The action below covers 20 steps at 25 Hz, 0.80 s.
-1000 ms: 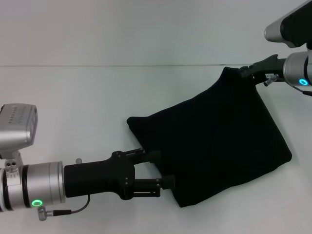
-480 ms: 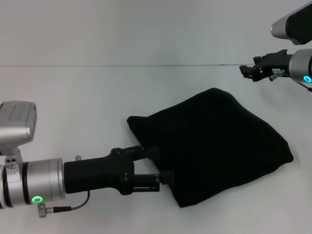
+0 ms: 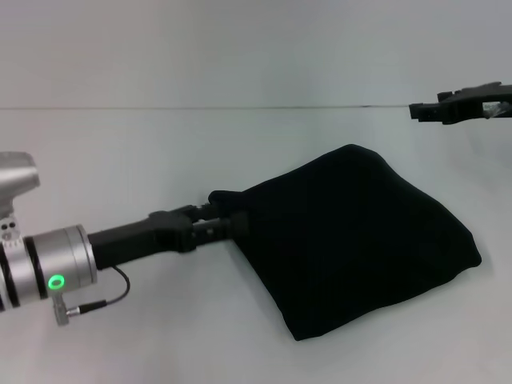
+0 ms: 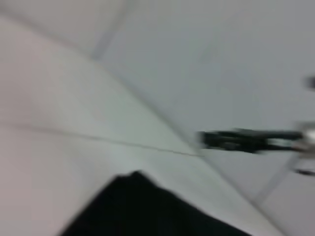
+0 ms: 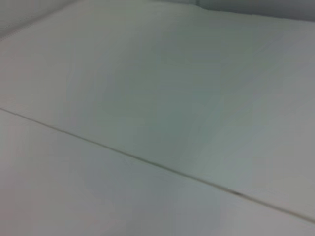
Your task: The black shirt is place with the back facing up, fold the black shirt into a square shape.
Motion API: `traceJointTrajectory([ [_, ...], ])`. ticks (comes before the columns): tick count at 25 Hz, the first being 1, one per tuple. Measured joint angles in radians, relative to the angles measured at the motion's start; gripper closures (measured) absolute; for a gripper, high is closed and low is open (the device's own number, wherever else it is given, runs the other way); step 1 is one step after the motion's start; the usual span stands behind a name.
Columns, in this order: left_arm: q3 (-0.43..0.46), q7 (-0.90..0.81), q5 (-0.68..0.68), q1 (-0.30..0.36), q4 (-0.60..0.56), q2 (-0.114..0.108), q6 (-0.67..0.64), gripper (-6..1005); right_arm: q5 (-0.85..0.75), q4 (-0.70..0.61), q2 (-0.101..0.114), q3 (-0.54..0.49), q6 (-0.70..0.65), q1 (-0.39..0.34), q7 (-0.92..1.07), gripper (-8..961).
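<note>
Your head camera gave you the whole scene: one black shirt [image 3: 360, 240] lay folded into a rough four-sided bundle on the white table [image 3: 160, 144], right of centre, its matte cloth soft and puffed with a rounded far corner. The left gripper [image 3: 228, 224] reached in low from the left, its tip touching the shirt's left edge; dark fingers merged with dark fabric there, but they were spread, not pinching the cloth. The right gripper [image 3: 424, 110] hung well apart from the shirt at the far right, above the seam across the table, seen side-on as a thin black bar; you could not tell its finger state.

The left wrist camera showed you what the head camera did not: the shirt [image 4: 147, 211] as a peaked dark mass from low down, and the other arm's gripper [image 4: 231, 140] farther off, blurred, a slim horizontal black shape. The right wrist camera showed only bare pale surface [image 5: 147, 98] crossed by one thin dark seam line, with no shirt and no fingers
</note>
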<state>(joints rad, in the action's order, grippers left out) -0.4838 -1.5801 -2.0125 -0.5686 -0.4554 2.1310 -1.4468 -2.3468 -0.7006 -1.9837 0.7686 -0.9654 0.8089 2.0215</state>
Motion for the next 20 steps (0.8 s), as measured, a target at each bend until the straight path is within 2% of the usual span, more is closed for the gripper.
traceJointTrajectory([
  [4,0.0,-0.126,0.001,-0.012,0.006,-0.004,0.127,112,0.068,-0.002,0.029,-0.041,-0.115,-0.03,-0.013,341],
  [7,-0.003,-0.233,0.0,-0.024,0.007,-0.005,0.187,112,0.108,-0.018,0.04,-0.052,-0.151,-0.063,-0.014,340],
  [12,-0.028,-0.362,-0.007,-0.054,0.014,-0.008,0.254,112,0.122,-0.057,0.03,-0.049,-0.166,-0.098,-0.015,340],
  [20,-0.157,-0.481,-0.008,-0.099,0.023,-0.004,0.37,112,0.116,-0.062,0.016,-0.046,-0.161,-0.102,-0.041,340],
])
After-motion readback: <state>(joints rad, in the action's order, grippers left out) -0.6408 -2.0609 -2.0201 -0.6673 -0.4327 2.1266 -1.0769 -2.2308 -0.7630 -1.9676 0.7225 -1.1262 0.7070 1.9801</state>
